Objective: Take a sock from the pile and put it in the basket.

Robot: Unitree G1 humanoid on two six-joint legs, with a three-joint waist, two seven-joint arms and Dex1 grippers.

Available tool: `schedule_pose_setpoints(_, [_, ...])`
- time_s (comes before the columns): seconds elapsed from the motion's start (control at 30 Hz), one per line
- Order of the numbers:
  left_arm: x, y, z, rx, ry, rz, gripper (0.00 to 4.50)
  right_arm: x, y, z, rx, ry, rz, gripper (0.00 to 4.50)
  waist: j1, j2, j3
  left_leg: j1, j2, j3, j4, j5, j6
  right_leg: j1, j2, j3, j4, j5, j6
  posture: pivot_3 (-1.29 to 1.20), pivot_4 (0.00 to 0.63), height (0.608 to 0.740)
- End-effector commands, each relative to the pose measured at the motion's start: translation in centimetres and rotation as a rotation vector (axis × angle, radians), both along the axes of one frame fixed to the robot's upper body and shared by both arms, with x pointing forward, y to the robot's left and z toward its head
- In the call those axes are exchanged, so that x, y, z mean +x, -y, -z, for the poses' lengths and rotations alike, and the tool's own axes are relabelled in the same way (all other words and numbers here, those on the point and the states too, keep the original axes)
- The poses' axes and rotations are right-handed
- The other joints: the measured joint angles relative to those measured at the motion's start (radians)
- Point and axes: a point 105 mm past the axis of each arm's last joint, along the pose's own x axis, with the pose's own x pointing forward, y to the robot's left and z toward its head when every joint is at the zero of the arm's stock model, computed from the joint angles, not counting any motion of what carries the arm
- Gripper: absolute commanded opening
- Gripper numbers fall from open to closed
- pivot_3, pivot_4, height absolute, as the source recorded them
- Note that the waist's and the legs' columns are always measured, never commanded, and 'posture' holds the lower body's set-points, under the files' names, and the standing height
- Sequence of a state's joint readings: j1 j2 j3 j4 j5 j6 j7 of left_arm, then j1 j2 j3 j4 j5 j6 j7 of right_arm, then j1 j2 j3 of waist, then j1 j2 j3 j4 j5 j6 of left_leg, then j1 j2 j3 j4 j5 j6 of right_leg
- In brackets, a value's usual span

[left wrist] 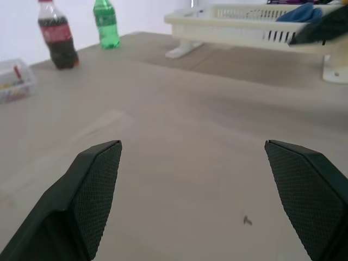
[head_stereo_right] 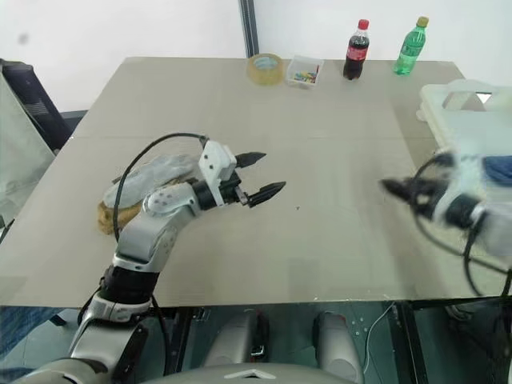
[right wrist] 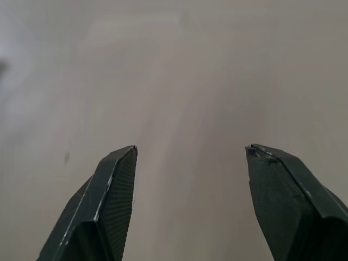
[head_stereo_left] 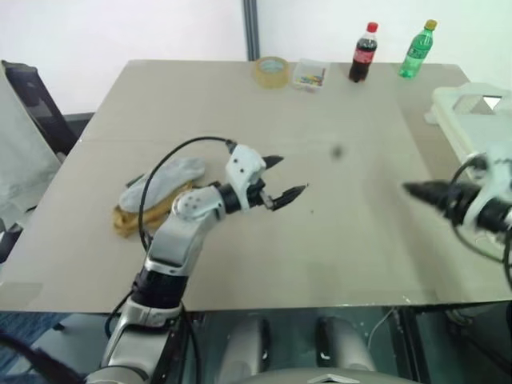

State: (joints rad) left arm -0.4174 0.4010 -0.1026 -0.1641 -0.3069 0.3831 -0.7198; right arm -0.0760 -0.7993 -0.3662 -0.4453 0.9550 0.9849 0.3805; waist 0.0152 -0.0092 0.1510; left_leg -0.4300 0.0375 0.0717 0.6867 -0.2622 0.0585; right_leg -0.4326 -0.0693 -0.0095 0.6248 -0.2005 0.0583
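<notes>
The pile lies on the table's left: a pale grey sock on top of a mustard-yellow one. My left gripper hovers just right of the pile, pointing away from it, open and empty. The cream-white basket stands at the table's right edge. In the left wrist view the blue sock lies inside the basket. My right gripper hangs over the table in front of the basket, blurred, pointing left. Its fingers stand apart with only bare table between them.
Along the far edge stand a roll of tape, a small clear box of coloured bits, a cola bottle and a green bottle. A dark chair is beyond the table's left side.
</notes>
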Motion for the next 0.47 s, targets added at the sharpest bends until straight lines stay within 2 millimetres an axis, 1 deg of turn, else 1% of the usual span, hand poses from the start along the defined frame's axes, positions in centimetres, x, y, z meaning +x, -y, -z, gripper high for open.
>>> schedule_pose_setpoints(0.03, [-1.5,-2.7,0.7,-0.027,-0.029,-0.097,4.50,-2.3,-1.1,2.5,-0.076,0.168,-0.181,3.23,-0.003,-0.001,-0.001,0.001,0.000,0.000,0.000,0.000,0.000,0.000,0.000,0.000,0.000,0.000,0.000,0.00,0.150,0.740])
schedule_pose_setpoints(0.07, [-2.2,-3.4,1.7,-0.020,-0.059,-0.123,4.50,-3.3,-0.7,3.9,-0.100,0.185,-0.215,3.23,-0.003,-0.002,-0.001,0.002,0.000,0.000,0.000,0.000,0.000,0.001,0.000,0.000,0.000,0.000,0.000,0.00,0.150,0.740])
schedule_pose_setpoints(0.1, [-3.1,-4.2,2.8,0.003,-0.082,-0.151,4.50,-4.2,-0.3,4.6,-0.101,0.185,-0.246,3.23,-0.003,-0.001,-0.001,0.004,0.000,0.000,0.000,0.000,0.000,0.002,0.000,0.000,0.000,0.000,0.000,0.00,0.150,0.740])
schedule_pose_setpoints(0.13, [-3.7,-4.6,3.4,0.021,-0.094,-0.166,4.50,-4.8,0.1,4.8,-0.092,0.191,-0.265,3.23,-0.004,-0.001,0.000,0.004,0.001,0.001,-0.001,0.000,0.000,0.002,0.000,0.000,0.000,-0.001,0.000,0.00,0.150,0.740])
schedule_pose_setpoints(0.23, [-6.3,-6.1,4.9,0.030,-0.153,-0.194,4.50,-5.5,2.2,4.8,-0.085,0.177,-0.293,3.23,-0.010,-0.002,0.002,0.007,0.001,0.005,0.000,0.000,0.000,0.002,0.000,0.003,0.002,-0.002,-0.003,0.00,0.150,0.740])
schedule_pose_setpoints(0.27, [-7.2,-6.5,5.5,0.035,-0.174,-0.208,4.50,-5.6,3.2,4.8,-0.089,0.181,-0.277,3.23,-0.011,-0.003,0.002,0.010,0.002,0.005,0.000,0.000,0.000,0.005,0.000,0.004,0.002,-0.002,-0.002,0.00,0.150,0.740])
schedule_pose_setpoints(0.33, [-8.6,-7.1,6.2,0.047,-0.200,-0.225,4.50,-6.0,4.5,4.7,-0.087,0.188,-0.263,3.23,-0.012,-0.004,0.001,0.020,0.003,0.005,0.000,-0.001,-0.001,0.013,-0.001,0.003,0.002,-0.004,-0.001,0.00,0.150,0.740])
schedule_pose_setpoints(0.37, [-9.1,-7.4,6.4,0.052,-0.207,-0.237,4.50,-6.3,5.0,4.7,-0.077,0.186,-0.261,3.23,-0.012,-0.004,0.001,0.022,0.003,0.005,-0.001,-0.003,-0.005,0.015,-0.002,0.003,0.002,-0.004,-0.001,0.00,0.150,0.740])
schedule_pose_setpoints(0.47, [-9.6,-8.1,6.2,0.049,-0.204,-0.279,4.50,-7.4,5.8,4.7,-0.052,0.172,-0.268,3.23,-0.001,-0.003,0.001,0.023,0.003,0.005,-0.002,-0.003,-0.006,0.014,-0.003,0.003,0.002,-0.004,-0.001,0.00,0.150,0.740])
